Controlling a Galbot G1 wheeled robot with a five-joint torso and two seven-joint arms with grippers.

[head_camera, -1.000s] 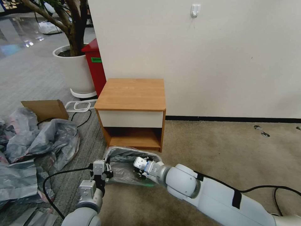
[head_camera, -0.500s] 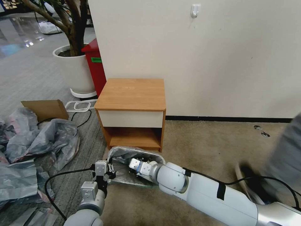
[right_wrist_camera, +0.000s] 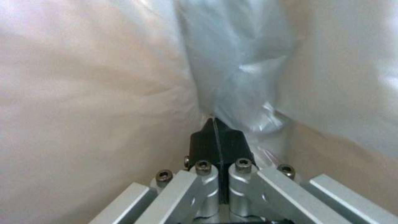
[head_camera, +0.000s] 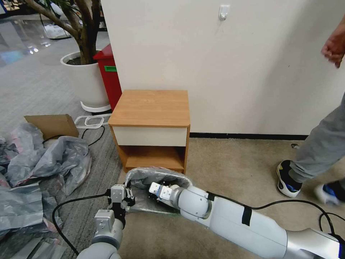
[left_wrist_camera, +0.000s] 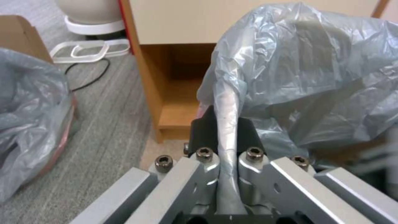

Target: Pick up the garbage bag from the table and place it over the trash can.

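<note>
On the carpet in front of the table (head_camera: 149,108), the garbage bag (head_camera: 151,178) is draped over the trash can (head_camera: 154,210) — thin, limp, slippery film, I judge — so my left gripper (left_wrist_camera: 226,124) pinches its gathered edge, my right gripper (right_wrist_camera: 215,130) clamped shut inside.
</note>
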